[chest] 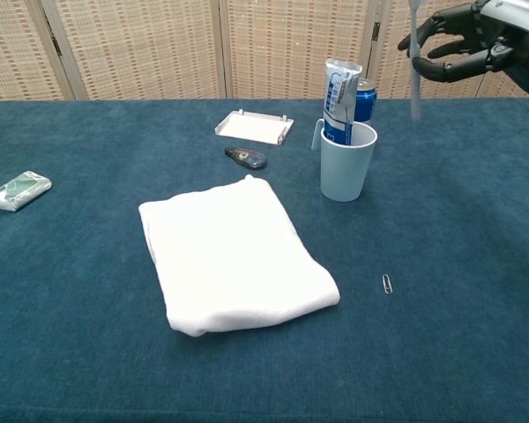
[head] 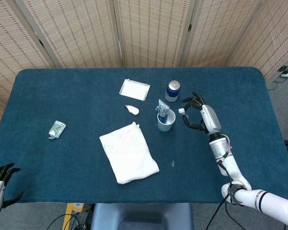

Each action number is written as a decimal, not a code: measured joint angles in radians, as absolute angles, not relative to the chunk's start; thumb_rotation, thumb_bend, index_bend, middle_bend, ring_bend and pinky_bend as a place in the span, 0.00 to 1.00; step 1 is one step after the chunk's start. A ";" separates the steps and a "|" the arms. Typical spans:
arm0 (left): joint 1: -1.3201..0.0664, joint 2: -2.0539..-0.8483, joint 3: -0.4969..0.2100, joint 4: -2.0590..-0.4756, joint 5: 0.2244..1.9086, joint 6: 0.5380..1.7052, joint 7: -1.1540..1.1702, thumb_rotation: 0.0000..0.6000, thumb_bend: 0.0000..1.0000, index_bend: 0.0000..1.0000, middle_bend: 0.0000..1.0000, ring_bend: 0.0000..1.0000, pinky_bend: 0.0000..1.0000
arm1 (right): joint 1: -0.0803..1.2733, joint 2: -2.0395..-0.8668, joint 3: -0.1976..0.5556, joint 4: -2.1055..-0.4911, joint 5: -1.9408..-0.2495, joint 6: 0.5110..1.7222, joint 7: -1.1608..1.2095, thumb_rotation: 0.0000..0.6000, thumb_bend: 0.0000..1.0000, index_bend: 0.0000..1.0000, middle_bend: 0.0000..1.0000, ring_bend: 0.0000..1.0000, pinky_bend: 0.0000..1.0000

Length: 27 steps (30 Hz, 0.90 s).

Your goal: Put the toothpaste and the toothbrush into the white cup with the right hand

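Now the light, stiff toothbrush is pinched around the middle of its handle, hanging upright, by the right hand at upper right, beside the white cup; a slip is likely.

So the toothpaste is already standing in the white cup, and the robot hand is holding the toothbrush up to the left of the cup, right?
Not quite: the right robot hand holds the toothbrush up to the right of the white cup, as the chest view shows. The toothpaste does stand in the cup.
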<state>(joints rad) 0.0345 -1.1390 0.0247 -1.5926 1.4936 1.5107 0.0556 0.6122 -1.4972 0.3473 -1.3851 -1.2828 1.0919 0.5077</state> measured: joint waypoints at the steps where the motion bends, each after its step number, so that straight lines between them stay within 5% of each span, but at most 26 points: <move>1: 0.035 -1.138 0.025 -1.593 1.494 1.511 0.056 1.00 0.27 0.27 0.17 0.15 0.18 | 0.616 -1.508 0.350 -1.378 -1.282 1.090 0.527 1.00 0.34 0.62 0.28 0.04 0.17; 27: 0.034 -1.134 0.022 -1.582 1.475 1.495 0.049 1.00 0.27 0.27 0.17 0.15 0.18 | 0.722 -1.732 0.336 -1.067 -1.355 1.062 0.830 1.00 0.32 0.58 0.26 0.03 0.10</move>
<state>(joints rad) 0.0338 -1.1338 0.0217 -1.5821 1.4747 1.4952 0.0487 0.7223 -1.7318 0.3364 -1.0670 -1.3550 1.0618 0.8299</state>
